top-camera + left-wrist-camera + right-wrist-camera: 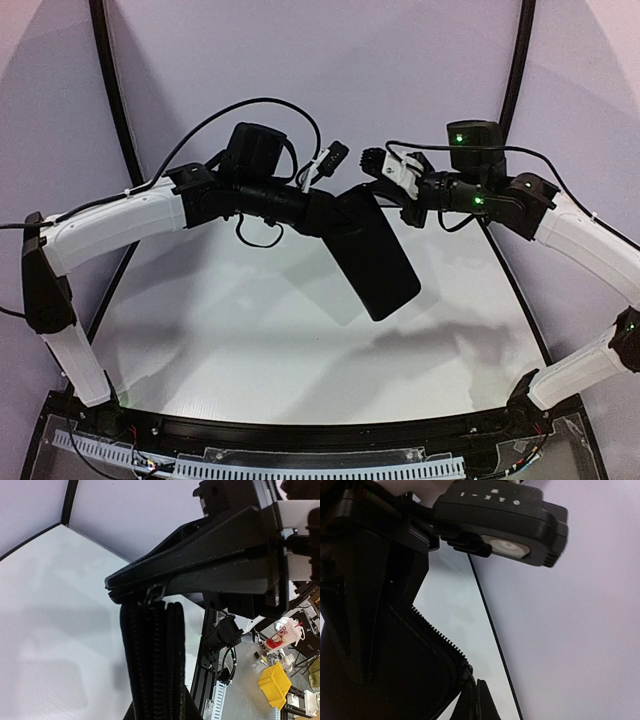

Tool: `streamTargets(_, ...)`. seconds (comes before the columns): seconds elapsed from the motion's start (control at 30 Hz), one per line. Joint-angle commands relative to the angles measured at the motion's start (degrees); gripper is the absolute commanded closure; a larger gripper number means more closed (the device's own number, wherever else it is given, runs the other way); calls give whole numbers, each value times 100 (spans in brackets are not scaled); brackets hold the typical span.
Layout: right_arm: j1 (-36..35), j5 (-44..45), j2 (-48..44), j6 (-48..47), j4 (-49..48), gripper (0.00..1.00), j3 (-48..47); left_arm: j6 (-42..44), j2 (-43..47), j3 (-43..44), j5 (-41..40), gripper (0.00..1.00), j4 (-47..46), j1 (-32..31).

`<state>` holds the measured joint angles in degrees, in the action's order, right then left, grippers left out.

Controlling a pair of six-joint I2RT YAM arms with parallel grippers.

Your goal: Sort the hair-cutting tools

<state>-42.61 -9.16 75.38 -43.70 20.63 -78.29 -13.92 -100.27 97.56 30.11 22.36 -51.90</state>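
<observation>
A flat black zip case hangs tilted in the air above the white table. My left gripper is shut on its upper end. In the left wrist view the case's zippered edge runs down from that gripper. My right gripper is shut on the zipper pull at the case's top corner, where its fingertips pinch together beside the zipper teeth. The right gripper's fingers also show from the left wrist. The hair-cutting tools are out of view.
The white table lies below both raised arms, bounded by black frame rails. Purple walls stand behind. Off the table's front side, a yellow bin and clutter sit on the floor.
</observation>
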Motion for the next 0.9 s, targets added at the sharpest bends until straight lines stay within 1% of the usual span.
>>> streamTargets(0.0, 2, -197, 73, 229, -1833, 100, -516, 266, -448, -109, 923, 99, 1362, -450)
streamTargets(0.2, 3, -565, -393, 255, -1796, 100, 124, 555, -134, -426, 959, 99, 1243, -452)
streamTargets(0.27, 2, -694, -616, 608, -1876, 100, 328, 584, -45, -541, 722, 99, 1136, -448)
streamTargets(0.3, -7, -715, -691, 863, -1861, 100, 341, 539, 0, -605, 472, 96, 1018, -449)
streamTargets(0.33, -19, -717, -759, 1093, -1867, 100, 341, 496, 55, -653, 272, 90, 908, -450)
streamTargets(0.37, -39, -722, -819, 1247, -1882, 100, 341, 412, 99, -723, 27, 77, 799, -448)
streamTargets(0.4, -69, -682, -867, 1342, -1888, 100, 334, 338, 140, -804, -149, 70, 501, -441)
streamTargets(0.47, -123, -506, -922, 1571, -1981, 100, 325, 187, 254, -936, -304, 67, 138, -428)
streamTargets(0.6, -141, -331, -1062, 2304, -2449, 100, 404, -251, 476, -1507, -299, 52, -1244, -332)
streamTargets(0.7, -140, -459, -1124, 2794, -2662, 100, 437, -697, 559, -1844, -155, 45, -2197, -207)
streamTargets(0.8, -149, -511, -1148, 3023, -2804, 100, 479, -1221, 580, -2209, 105, 36, -3421, -117)
streamTargets(0.87, -144, -401, -1132, 3138, -2725, 100, 393, -1393, 588, -2380, 166, 31, -3796, -80)
